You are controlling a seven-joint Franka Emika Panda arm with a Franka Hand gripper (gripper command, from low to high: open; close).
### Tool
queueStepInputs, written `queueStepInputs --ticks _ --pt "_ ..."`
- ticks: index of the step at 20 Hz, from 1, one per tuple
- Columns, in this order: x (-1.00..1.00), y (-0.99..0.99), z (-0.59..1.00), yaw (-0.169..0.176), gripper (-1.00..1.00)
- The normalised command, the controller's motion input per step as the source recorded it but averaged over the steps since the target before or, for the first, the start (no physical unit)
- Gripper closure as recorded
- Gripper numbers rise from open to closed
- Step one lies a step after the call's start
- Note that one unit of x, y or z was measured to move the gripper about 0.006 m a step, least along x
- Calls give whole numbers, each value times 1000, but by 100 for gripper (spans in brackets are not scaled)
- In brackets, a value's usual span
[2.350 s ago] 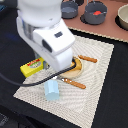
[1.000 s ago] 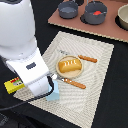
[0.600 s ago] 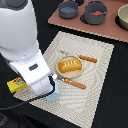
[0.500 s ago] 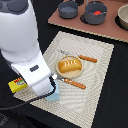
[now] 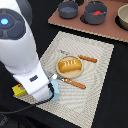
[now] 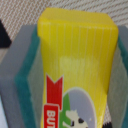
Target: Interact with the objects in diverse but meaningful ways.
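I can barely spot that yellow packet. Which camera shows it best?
The wrist view: the yellow packet fills the picture, between the claw's green pads, its red label readable. In the exterior view only a yellow corner peeks out beside the white arm.

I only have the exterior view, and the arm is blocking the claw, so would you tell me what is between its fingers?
Observer: The yellow packet sits between the grey fingers of the claw.
Operator: Thank you. Are the pads touching it?
Observer: As far as the wrist view shows, the green pads lie against both of its long sides.
Operator: Which face is toward the camera?
Observer: The printed one, with a red label and white letters at one end.
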Motion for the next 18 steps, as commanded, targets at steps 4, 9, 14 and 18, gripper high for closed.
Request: queueStepInputs --ticks 4,9,14,18 --pt "-379 43 109 0 -100" --pt "-425 87 403 0 -100" --pt "-451 163 695 0 -100" --pt "-475 163 981 0 -100"
